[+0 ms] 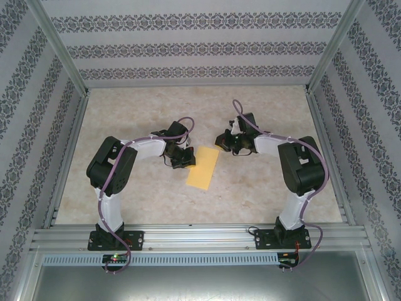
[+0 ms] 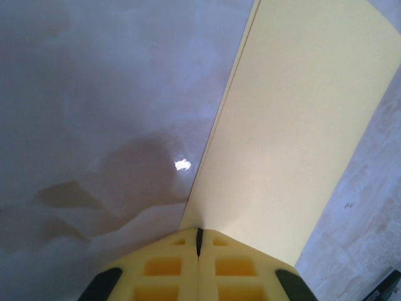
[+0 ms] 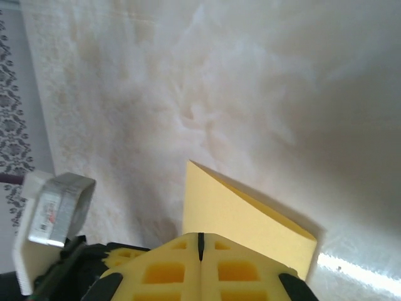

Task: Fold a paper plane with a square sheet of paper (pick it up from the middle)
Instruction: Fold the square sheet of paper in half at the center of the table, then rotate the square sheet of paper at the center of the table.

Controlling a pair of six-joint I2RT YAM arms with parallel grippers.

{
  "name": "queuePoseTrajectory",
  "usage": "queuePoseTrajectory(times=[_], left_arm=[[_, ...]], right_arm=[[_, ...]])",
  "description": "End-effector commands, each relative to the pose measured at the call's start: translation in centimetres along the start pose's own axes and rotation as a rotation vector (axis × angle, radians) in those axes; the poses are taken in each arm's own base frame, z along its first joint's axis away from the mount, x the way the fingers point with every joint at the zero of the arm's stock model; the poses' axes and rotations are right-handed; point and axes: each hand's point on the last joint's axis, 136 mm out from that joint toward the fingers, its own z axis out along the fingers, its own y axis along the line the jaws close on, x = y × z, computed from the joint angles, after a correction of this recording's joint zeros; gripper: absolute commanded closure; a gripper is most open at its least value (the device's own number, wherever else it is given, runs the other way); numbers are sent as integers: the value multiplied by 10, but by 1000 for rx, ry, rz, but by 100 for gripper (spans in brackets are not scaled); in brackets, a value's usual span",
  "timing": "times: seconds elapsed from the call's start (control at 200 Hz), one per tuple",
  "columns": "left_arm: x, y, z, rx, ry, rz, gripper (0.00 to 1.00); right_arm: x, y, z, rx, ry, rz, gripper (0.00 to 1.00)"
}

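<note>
Yellow moulded fingers [image 2: 163, 266] of the left gripper [image 2: 199, 235] sit nearest the left wrist camera, pressed together with only a thin dark seam between them. Their tips stand at the left long edge of the thin yellow paper sheet [image 2: 294, 125], which lies as a long rectangle with a doubled layer showing along its left edge. Whether the tips nip the sheet or only rest on it cannot be told.

The right gripper [image 3: 200, 238] has its yellow fingers [image 3: 166, 269] closed in the same way. One corner region of the sheet [image 3: 238, 216] lies just beyond its tips, with one paper edge lifted slightly off the surface.

From the top external view, the sheet [image 1: 202, 168] lies flat near the middle of the beige marbled tabletop [image 1: 125, 113], tilted from upper right to lower left. The left gripper [image 1: 183, 158] is at its upper left edge. The right gripper [image 1: 227, 145] is just beside its upper right corner. Grey patterned walls [image 1: 188, 50] enclose the table.
</note>
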Motion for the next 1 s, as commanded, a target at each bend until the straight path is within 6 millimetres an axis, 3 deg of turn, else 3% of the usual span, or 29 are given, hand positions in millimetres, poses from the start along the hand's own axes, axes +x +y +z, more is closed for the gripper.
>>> queuePoseTrajectory(times=[0.0, 0.17, 0.41, 0.48, 0.699, 0.994], left_arm=[[37, 63, 15, -232, 104, -65, 100], [37, 62, 16, -227, 107, -67, 100], [38, 62, 16, -229, 105, -66, 100], [38, 63, 15, -231, 106, -67, 100], [38, 62, 15, -229, 103, -67, 100], [38, 62, 14, -230, 102, -70, 100]], right_arm=[[2, -6, 1, 2, 22, 0, 95], [6, -20, 15, 8, 59, 26, 95], [14, -55, 25, 104, 71, 70, 95], [12, -50, 22, 93, 66, 65, 95], [-10, -8, 1, -2, 17, 9, 94], [5, -30, 22, -1, 59, 61, 94]])
